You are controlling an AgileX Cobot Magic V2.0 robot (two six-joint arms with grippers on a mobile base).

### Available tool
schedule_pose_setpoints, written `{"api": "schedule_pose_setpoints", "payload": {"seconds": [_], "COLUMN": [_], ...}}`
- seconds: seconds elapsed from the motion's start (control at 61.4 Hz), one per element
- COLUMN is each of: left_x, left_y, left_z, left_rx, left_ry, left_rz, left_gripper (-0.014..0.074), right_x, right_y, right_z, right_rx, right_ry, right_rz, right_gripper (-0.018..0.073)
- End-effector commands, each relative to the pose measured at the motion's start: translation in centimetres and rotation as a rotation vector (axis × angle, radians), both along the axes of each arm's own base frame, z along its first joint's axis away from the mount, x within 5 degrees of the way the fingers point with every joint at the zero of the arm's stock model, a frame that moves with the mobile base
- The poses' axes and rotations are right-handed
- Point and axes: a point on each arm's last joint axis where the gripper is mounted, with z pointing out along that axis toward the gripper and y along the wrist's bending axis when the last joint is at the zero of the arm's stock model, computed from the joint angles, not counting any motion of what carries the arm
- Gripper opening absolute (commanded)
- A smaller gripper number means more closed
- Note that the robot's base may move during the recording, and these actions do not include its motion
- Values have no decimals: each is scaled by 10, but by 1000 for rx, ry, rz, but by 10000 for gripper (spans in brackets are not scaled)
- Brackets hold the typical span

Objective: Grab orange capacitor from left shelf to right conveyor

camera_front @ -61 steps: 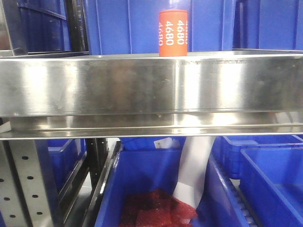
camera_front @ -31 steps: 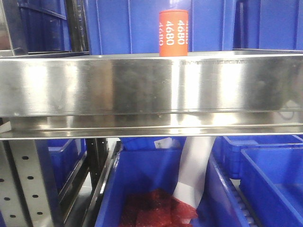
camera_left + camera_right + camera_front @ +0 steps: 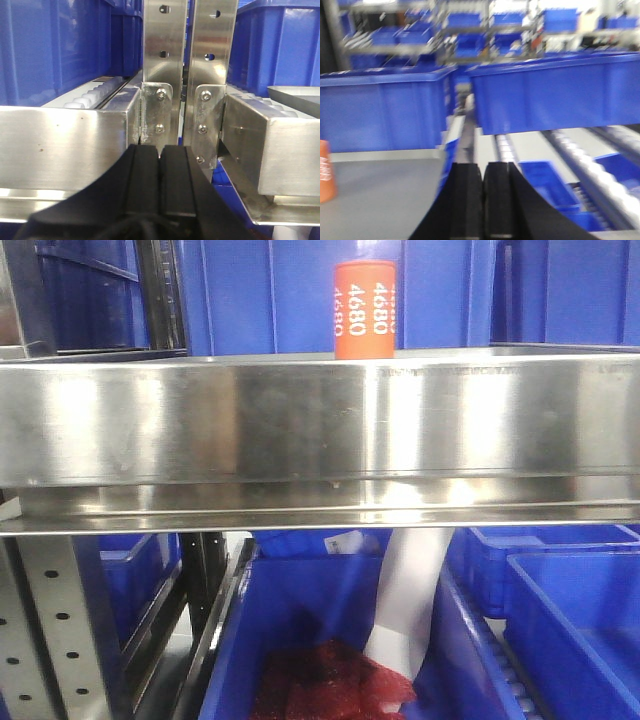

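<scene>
1. The orange capacitor [image 3: 364,308] stands upright on the left shelf [image 3: 300,420]. It is behind the shiny front lip, a little right of the middle in the front view. The lip hides its foot there.
2. It looks like a small hard can. I think it is stiff and fairly light. Its smooth side may slip in your fingers. It is tall and thin, so a bump could tip it over.
3. Take it by its round side, about halfway up, with one finger on each side (not by the top edge).
4. The left gripper [image 3: 160,150] has its two black fingers pressed together with nothing between them. It faces the steel uprights [image 3: 162,65], and you can't see the capacitor from there.
5. The right gripper [image 3: 482,167] is closed the same way and holds nothing.
6. The right wrist view is blurry, but it shows the capacitor at the far left edge. It is well to the left of the fingers, with its foot on the flat grey top.
7. The front view shows the white "4680" print and the blue bins [image 3: 280,290] behind, but no gripper.
8. You can see the right conveyor in the right wrist view.
</scene>
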Motion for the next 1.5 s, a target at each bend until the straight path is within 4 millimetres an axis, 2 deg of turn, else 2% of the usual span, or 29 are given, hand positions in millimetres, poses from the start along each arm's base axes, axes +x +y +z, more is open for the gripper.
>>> {"api": "schedule_pose_setpoints", "payload": {"seconds": [0.0, 0.13, 0.244, 0.293, 0.375, 0.505, 0.538, 0.799, 1.059, 1.288, 1.353, 1.385, 1.483], "left_x": [-1, -1, -1, -1, -1, -1, -1, -1, -1, -1, -1, -1, -1], "left_y": [0, 0, 0, 0, 0, 0, 0, 0, 0, 0, 0, 0, 0], "left_z": [2, 2, 2, 2, 2, 2, 2, 2, 2, 2, 2, 2, 2], "left_rx": [-12, -12, -12, -12, -12, -12, -12, -12, -12, -12, -12, -12, -12], "left_ry": [-83, -83, -83, -83, -83, -83, -83, -83, -83, -83, -83, -83, -83], "left_rz": [-4, -4, -4, -4, -4, -4, -4, -4, -4, -4, -4, -4, -4], "left_gripper": [-126, -126, -126, -126, -126, -126, -126, -126, -126, -126, -126, -126, -126], "right_x": [22, 64, 96, 110, 134, 165, 171, 200, 228, 242, 243, 243, 243], "right_y": [8, 36, 66, 78, 96, 116, 119, 155, 170, 177, 178, 178, 178], "right_z": [32, 44, 41, 37, 32, 29, 28, 17, -9, -32, -34, -34, -33], "right_rx": [-5, -16, -39, -50, -54, 21, 37, 54, 57, 48, 47, 46, 47], "right_ry": [-48, 50, 143, 183, 231, 247, 253, 302, 286, 316, 320, 321, 317], "right_rz": [79, 240, 351, 379, 409, 427, 427, 481, 476, 470, 470, 470, 470], "right_gripper": [55, 58, 62, 95, 238, 590, 645, 622, 622, 599, 505, 412, 44]}}
